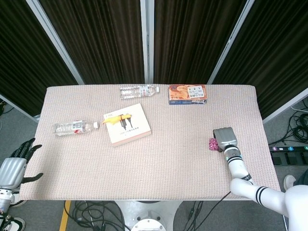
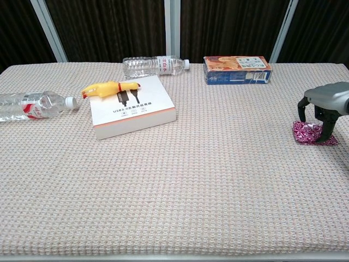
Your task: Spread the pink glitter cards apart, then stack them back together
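Note:
The pink glitter cards [image 2: 308,134] lie in a small overlapping heap on the table near its right edge, also seen in the head view as the cards [image 1: 212,144]. My right hand [image 2: 326,105] arches over them, one fingertip [image 2: 300,117] down at their left side and another at their right, pinching the heap against the cloth. From above, the right hand [image 1: 225,139] covers most of the cards. My left hand [image 1: 15,165] hangs off the table's lower left corner with its fingers apart, holding nothing.
A white box [image 2: 132,107] with a yellow rubber chicken [image 2: 109,87] on it sits left of centre. A water bottle [image 2: 32,105] lies at the far left, another bottle [image 2: 154,65] at the back, and a snack box [image 2: 236,69] at the back right.

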Robot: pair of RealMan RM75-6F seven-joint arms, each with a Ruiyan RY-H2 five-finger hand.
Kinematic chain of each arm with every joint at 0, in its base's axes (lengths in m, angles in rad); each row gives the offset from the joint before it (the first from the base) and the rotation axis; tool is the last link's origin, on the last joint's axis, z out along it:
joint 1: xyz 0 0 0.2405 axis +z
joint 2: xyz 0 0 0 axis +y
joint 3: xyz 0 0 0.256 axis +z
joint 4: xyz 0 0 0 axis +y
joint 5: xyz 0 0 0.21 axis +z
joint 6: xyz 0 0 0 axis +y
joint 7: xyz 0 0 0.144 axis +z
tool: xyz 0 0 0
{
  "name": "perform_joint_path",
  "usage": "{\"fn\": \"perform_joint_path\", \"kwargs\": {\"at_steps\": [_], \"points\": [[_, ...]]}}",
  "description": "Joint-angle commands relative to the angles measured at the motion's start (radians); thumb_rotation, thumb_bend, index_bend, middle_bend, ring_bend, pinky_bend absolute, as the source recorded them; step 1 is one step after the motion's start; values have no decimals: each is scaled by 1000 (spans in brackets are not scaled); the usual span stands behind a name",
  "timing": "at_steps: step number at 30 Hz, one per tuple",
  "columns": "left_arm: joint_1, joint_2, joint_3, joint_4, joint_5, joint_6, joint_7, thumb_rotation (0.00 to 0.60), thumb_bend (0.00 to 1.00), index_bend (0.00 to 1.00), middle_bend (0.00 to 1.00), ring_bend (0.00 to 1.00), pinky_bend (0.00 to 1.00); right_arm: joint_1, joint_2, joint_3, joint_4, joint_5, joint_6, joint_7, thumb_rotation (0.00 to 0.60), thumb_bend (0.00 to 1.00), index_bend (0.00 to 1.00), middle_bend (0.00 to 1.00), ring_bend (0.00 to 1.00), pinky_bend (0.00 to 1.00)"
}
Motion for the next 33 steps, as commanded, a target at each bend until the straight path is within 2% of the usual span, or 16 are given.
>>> {"fn": "perform_joint_path", "kwargs": {"at_steps": [1,14,24,33], "points": [[0,0,1,0,0,0,1,600,0,208,143,88,232,-2,-1,-1,5,3,-3,-2,600,0,455,935,961,963],[0,0,0,0,-1,-1,1,600,0,208,143,88,232,-7,-7,-3,16,7,-16,-4,600,0,453,934,962,963],[1,2,-1,2,-2,2,-5,600,0,208,143,88,232,-5,-4,-1,16,7,-30,2,600,0,331,935,961,963],[1,10,-5,-7,-1,9,-3,600,0,208,143,88,232,-4,35,5,-39,-6,-5,0,600,0,313,934,961,963]]}}
